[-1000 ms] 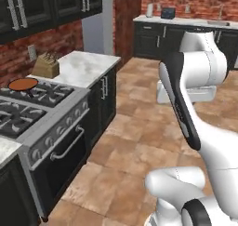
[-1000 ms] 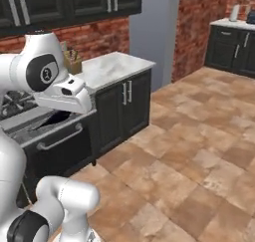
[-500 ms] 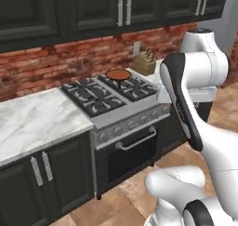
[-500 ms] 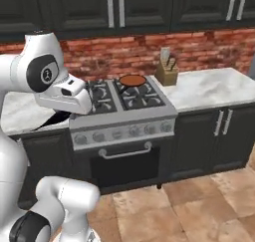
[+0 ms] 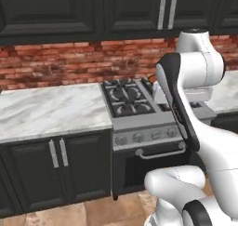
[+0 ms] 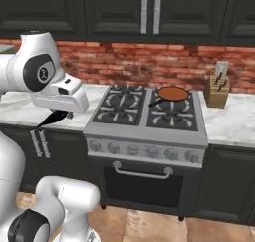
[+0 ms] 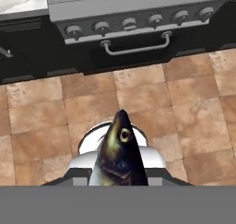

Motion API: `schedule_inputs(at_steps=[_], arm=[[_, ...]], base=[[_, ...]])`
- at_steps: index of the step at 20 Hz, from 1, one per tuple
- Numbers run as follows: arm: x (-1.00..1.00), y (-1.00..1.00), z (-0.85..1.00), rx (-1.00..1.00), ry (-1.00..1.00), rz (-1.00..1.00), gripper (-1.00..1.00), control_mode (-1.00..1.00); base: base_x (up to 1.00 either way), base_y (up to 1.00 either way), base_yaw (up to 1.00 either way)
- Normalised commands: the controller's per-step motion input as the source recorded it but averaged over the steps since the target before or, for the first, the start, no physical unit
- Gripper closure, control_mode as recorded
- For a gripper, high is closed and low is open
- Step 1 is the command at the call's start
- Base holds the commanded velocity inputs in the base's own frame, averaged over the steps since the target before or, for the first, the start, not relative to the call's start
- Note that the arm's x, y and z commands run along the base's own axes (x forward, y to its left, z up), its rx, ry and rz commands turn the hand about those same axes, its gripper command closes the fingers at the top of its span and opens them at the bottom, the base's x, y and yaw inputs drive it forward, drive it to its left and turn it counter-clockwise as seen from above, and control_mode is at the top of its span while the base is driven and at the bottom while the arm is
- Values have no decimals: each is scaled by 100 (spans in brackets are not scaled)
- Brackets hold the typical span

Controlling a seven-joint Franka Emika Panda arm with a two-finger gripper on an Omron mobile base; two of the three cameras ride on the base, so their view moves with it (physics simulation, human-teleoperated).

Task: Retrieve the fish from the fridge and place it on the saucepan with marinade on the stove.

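The fish [image 7: 119, 151], dark grey with a pale belly, sticks up from the bottom of the hand view head first, and my gripper is shut on it, its fingertips hidden behind the body. In the right base view my gripper [image 6: 58, 115] hangs at the left, in front of the counter and left of the stove [image 6: 149, 111]. The saucepan with marinade [image 6: 173, 93] sits on the stove's back right burner, orange-brown inside, black handle pointing to the front left. The stove [image 5: 128, 97] also shows in the left base view, partly behind my arm, and its knobs [image 7: 129, 23] face the hand. The fridge is out of view.
A wooden knife block [image 6: 217, 84] stands on the marble counter [image 6: 230, 124] right of the stove. A long marble counter [image 5: 46, 109] with dark cabinets below runs to the left. Dark wall cabinets hang above the brick wall. Brown floor tiles [image 7: 184, 103] lie below the hand.
The whole scene has swung round as the base turned: the stove, seen from the side before, now stands straight ahead. The arm holds its pose and the grip stays shut.
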Motion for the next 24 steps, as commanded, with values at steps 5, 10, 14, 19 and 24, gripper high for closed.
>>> schedule_inputs(at_steps=[5,10,14,19,24], arm=[[0,0,0,0,0,0,100,100],[0,0,0,0,0,0,100,100],[0,0,0,0,0,0,100,100],[0,0,0,0,0,0,100,100],[0,0,0,0,0,0,100,100]], base=[[19,-100,38],[61,-93,17],[84,-61,-2],[59,-6,-15],[30,0,-22]])
